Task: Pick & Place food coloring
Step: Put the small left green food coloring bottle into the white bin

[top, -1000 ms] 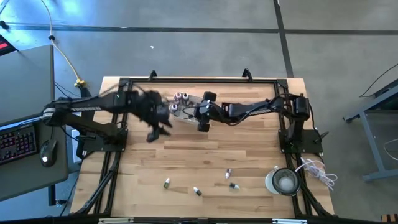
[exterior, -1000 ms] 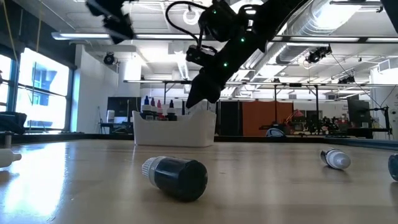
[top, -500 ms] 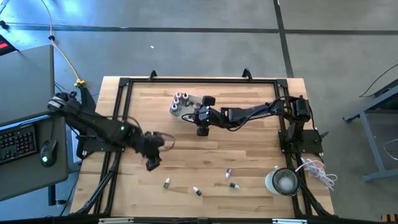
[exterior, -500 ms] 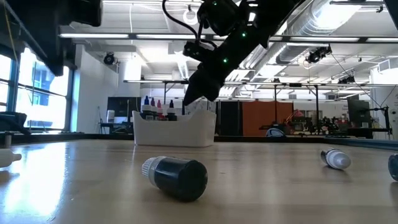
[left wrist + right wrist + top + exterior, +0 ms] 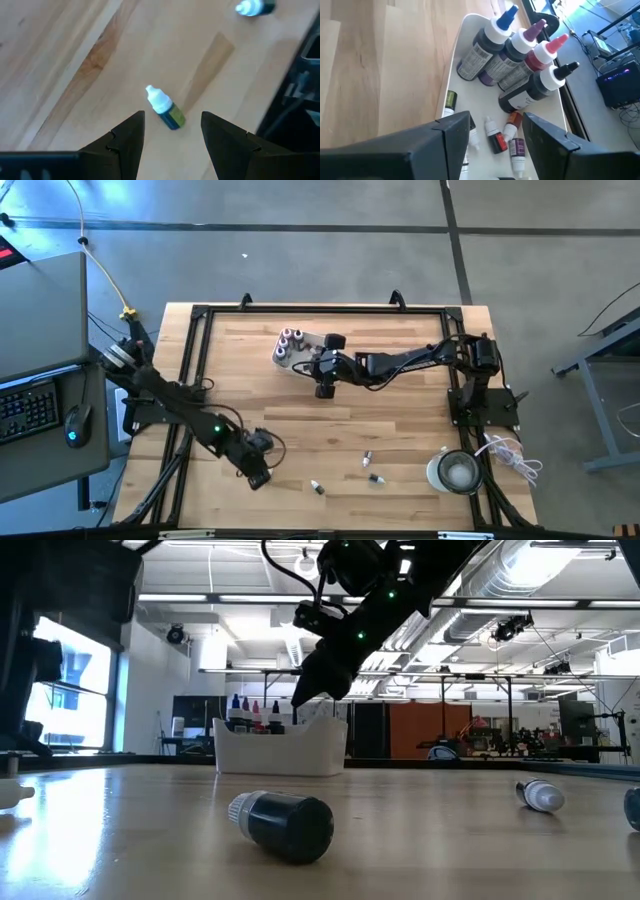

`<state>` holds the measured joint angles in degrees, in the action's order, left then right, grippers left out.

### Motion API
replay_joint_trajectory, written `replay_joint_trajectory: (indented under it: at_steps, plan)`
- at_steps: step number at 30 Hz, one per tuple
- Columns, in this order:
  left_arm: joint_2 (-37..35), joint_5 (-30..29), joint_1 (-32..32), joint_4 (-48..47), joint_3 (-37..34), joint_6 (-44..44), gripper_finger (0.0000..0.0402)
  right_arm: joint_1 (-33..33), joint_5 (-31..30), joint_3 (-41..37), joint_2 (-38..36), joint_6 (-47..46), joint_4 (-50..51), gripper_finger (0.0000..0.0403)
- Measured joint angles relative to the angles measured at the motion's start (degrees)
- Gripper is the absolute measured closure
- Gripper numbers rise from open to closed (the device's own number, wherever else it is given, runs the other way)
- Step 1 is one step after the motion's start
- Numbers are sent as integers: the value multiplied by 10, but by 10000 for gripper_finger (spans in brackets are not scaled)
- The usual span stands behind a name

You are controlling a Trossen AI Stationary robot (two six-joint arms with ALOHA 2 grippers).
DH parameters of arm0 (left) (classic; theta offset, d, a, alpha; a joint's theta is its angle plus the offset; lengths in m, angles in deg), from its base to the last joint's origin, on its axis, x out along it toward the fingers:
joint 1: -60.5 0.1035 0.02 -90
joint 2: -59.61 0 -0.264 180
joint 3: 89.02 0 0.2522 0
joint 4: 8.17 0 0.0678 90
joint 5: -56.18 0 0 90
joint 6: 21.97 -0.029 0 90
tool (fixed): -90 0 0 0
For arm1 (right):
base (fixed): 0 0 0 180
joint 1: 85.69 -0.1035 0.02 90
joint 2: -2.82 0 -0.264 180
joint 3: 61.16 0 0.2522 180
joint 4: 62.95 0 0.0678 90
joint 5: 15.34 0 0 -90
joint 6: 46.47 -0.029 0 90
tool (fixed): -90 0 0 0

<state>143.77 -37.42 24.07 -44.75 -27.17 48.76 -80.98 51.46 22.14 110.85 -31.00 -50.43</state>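
Note:
Small food coloring bottles lie on their sides on the wooden table near its front edge. My left gripper hangs open, pointing steeply down, over one more of them. That bottle has a white cap and a dark green body, and it lies just ahead of the gap between the fingers, untouched. My right gripper stands open above the near side of the white tray, touching nothing. The tray holds larger upright bottles and a few small dropper bottles.
A round clear container stands at the table's near right corner. In the low view a dark bottle lies in front and another to the right. Bare wood lies between the tray and the loose bottles.
My left gripper has swung from beside the tray toward the table's near edge and sunk lower. It has rolled about its own axis on the way. It now hangs over the near-left bottle, still open.

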Motion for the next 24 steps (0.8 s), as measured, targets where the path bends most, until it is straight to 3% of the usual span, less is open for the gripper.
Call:
replay_joint_trajectory:
  at_steps: [13, 24]
  plan:
    - [77, -9, 0, 41, 0, 65, 209, 0, 23, 0, 0, 5, -4, 226]
    - [116, 3, 0, 63, 3, 65, 209, 2, -5, 12, 0, 193, -120, 226]
